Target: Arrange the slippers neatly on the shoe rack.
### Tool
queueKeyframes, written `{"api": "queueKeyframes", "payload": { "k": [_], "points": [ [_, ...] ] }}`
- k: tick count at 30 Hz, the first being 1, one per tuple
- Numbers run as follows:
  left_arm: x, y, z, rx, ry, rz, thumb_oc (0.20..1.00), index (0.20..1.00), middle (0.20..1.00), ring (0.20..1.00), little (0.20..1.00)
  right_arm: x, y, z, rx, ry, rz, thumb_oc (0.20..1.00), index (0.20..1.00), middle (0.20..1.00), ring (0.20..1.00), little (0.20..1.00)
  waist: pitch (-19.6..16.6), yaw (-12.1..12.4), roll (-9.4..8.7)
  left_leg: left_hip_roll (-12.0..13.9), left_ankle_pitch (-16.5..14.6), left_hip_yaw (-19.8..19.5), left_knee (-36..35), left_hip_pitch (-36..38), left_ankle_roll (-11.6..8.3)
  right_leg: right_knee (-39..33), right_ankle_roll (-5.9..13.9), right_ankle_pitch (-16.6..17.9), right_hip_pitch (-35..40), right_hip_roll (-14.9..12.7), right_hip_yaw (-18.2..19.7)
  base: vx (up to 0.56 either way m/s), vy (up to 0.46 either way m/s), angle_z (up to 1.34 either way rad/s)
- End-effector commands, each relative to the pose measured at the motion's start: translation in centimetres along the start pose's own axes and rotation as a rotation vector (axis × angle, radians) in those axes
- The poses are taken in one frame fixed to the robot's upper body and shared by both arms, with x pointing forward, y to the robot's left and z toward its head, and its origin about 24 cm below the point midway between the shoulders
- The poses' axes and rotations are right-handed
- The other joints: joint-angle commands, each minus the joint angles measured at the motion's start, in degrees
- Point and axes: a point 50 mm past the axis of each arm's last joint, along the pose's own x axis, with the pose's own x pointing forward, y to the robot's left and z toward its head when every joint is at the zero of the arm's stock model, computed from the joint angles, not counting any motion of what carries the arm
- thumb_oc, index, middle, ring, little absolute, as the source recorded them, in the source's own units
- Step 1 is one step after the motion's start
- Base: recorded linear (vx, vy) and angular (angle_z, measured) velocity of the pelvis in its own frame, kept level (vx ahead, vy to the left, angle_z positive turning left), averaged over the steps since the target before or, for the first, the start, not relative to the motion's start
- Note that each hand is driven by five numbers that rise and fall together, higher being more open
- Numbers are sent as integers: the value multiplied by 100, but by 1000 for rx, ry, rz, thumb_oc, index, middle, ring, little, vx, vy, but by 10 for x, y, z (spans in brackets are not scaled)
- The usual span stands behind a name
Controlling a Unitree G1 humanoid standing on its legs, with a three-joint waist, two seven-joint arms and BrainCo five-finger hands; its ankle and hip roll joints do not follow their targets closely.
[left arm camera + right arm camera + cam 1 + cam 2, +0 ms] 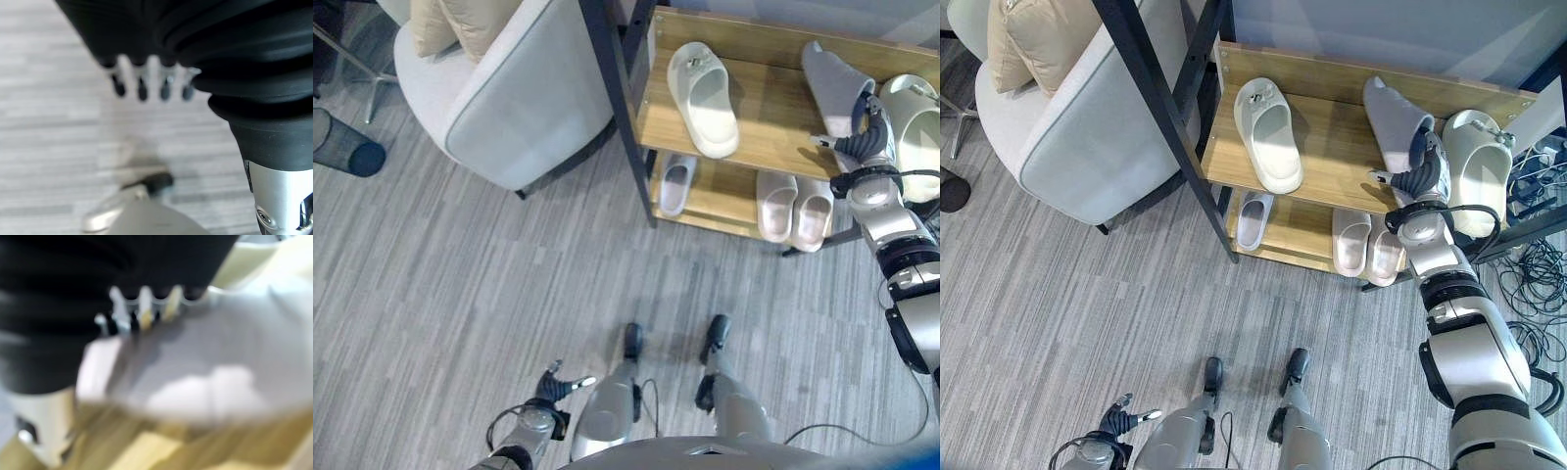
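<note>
On the shoe rack's top shelf [773, 117] a cream slipper [703, 98] lies at the left and another cream slipper [1477, 171] at the right end. Between them a grey slipper [1391, 117] stands tilted on the shelf. My right hand [1420, 162] is at its near end, fingers [142, 308] over it and thumb below, gripping it. The lower shelf holds a pale lilac slipper [675, 183] and a pinkish pair [793, 206]. My left hand [553, 384] hangs low by the floor, fingers [142, 88] relaxed and holding nothing.
A grey armchair [509, 88] with beige cushions stands just left of the rack's dark post [617, 98]. A black mesh bin [342, 145] sits at the far left. Loose cables [1528, 166] lie on the floor right of the rack.
</note>
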Motion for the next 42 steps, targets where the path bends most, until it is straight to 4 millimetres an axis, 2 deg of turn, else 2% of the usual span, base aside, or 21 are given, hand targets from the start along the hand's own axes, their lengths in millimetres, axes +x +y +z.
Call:
{"api": "queueKeyframes", "payload": {
  "k": [1,2,3,4,5,6,8,9,10,13,14,16,17,18,19,20,21,25,31,32,42],
  "points": [
    [0,11,-7,42,26,13,1000,1000,1000,1000,1000,8,-11,-1,-36,21,-24,1000,1000,1000,1000,1000,0,119,-65,102,214,-191,-120,-216,-315,31,636,-532,801,-95,13,0,0,0],
    [0,11,-7,48,24,10,1000,1000,1000,1000,1000,8,-12,-6,-38,47,-28,834,834,834,834,834,-19,129,-65,92,233,-207,-120,-245,-310,31,636,-532,784,-100,0,0,0,0],
    [0,11,-7,48,24,10,1000,1000,1000,1000,1000,8,-12,-6,-38,47,-28,733,733,733,733,733,-19,128,-65,92,233,-207,-120,-245,-310,31,636,-532,784,-100,0,0,0,0],
    [0,12,-7,56,27,15,1000,1000,1000,1000,1000,8,-7,0,-37,25,-13,200,200,200,200,200,-20,149,-68,94,237,-213,-120,-239,-310,31,634,-537,797,-97,-5,0,0,0],
    [-1,11,-10,55,36,12,1000,1000,1000,1000,1000,6,0,3,-49,9,7,200,200,200,200,200,-19,151,-67,90,242,-215,-120,-237,-309,31,637,-527,795,-100,-10,0,0,0],
    [0,12,-9,45,36,23,1000,1000,1000,1000,1000,1,12,17,-45,-77,35,200,200,200,200,200,2,131,-64,97,225,-195,-120,-209,-307,31,637,-525,807,-93,11,0,0,0],
    [1,12,-6,22,34,23,1000,1000,1000,1000,1000,-3,17,15,-47,-72,42,200,200,200,200,200,-6,84,-76,94,231,-180,-120,-237,-295,31,634,-510,778,-94,30,0,0,0],
    [2,11,-5,43,39,1,1000,1000,1000,1000,1000,-22,29,-2,-67,-125,94,200,200,200,200,200,18,92,-30,90,199,-173,-120,-206,-288,31,645,-541,812,-98,13,0,0,0],
    [3,16,-3,67,20,23,1000,1000,1000,1000,1000,-4,5,19,-134,-188,27,200,200,200,200,200,-6,129,-71,90,200,-189,-120,-215,-300,31,648,-548,809,-103,4,0,0,0],
    [2,16,-3,58,15,36,1000,1000,1000,1000,1000,-1,-1,33,-154,-237,2,200,200,200,200,200,-10,141,-101,85,218,-203,-120,-240,-296,31,648,-529,777,-106,-1,0,0,0],
    [4,12,2,41,9,35,1000,1000,1000,1000,1000,-21,26,1,-85,-124,72,200,200,200,200,200,20,112,-85,94,199,-193,-120,-209,-295,31,649,-536,806,-105,5,0,0,0],
    [4,11,5,19,4,44,1000,1000,1000,1000,1000,-49,47,-31,-57,-41,135,200,200,200,200,200,16,47,-93,88,188,-185,-120,-204,-274,31,649,-529,810,-120,11,-5,2,-2],
    [5,10,6,23,13,43,1000,1000,1000,1000,1000,-52,49,-33,-11,-4,122,200,200,200,200,200,21,18,-86,88,178,-172,-120,-194,-269,31,649,-531,818,-123,16,-16,14,-4],
    [4,7,4,-4,27,37,1000,1000,1000,1000,1000,-66,52,-43,-19,19,104,200,200,200,200,200,-3,-29,-80,86,139,-154,-120,-144,-248,31,649,-544,861,-129,16,-2,4,-8],
    [5,10,6,-3,26,45,1000,1000,1000,1000,1000,-62,52,-27,-10,-42,80,200,200,200,200,200,-16,-31,-78,97,99,-143,-120,-85,-248,31,645,-570,907,-122,22,-3,1,-6],
    [5,10,6,-3,26,46,1000,1000,1000,1000,1000,-62,52,-27,-10,-42,79,200,200,200,200,200,-27,-40,-83,89,118,-150,-120,-111,-243,31,646,-558,886,-129,15,46,7,1],
    [4,6,2,-8,41,41,1000,1000,1000,1000,1000,-91,71,-60,-27,68,135,200,200,200,200,200,-153,-94,-90,90,25,-110,-120,97,-201,31,635,-605,1074,-136,14,53,14,12],
    [1,8,-9,10,76,41,1000,1000,1000,1000,1000,-118,85,-75,-50,99,226,200,200,200,200,200,-305,-144,-118,86,-89,-72,-120,421,-169,31,632,-681,1370,-139,13,63,11,-3],
    [-4,5,-25,37,134,27,1000,1000,1000,1000,1000,-140,101,-79,-48,109,327,200,200,200,200,200,-637,-207,-156,94,-217,28,-120,905,-160,31,629,-770,1747,-109,64,29,16,-1],
    [-7,3,-33,43,157,17,1000,1000,1000,1000,1000,-147,105,-83,-58,122,360,200,200,200,200,200,-737,-211,-155,95,-237,54,-120,1018,-157,31,628,-782,1834,-105,76,26,37,-10],
    [-20,-4,-61,65,252,-26,1000,1000,1000,1000,1000,-175,111,-105,-26,228,434,200,200,200,200,200,-1043,-271,-152,82,-311,156,-120,1394,-141,31,624,-790,2137,-98,132,-3,13,-7]
  ]
}}
